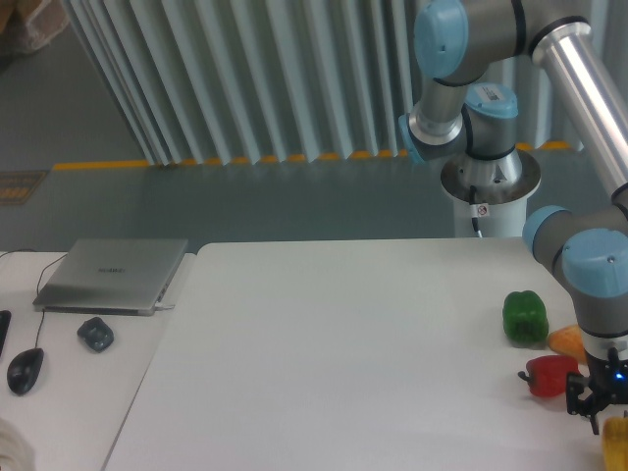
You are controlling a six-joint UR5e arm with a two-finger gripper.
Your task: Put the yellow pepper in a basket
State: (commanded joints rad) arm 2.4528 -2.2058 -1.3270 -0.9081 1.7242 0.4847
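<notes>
The yellow pepper [617, 447] lies at the table's bottom right corner, cut off by the frame edge. My gripper [593, 406] hangs just above and left of it, pointing down, close to the red pepper [549, 375]. The dark fingers [576, 396] are small and partly cropped, so their spacing is unclear. Nothing shows held between them. No basket is in view.
A green pepper [525, 317] and a pale orange wedge [569, 340] sit just behind the red pepper. A laptop [113, 275], a dark lump [95, 335] and a mouse [25, 370] lie on the left side table. The arm's base [489, 179] stands behind the table.
</notes>
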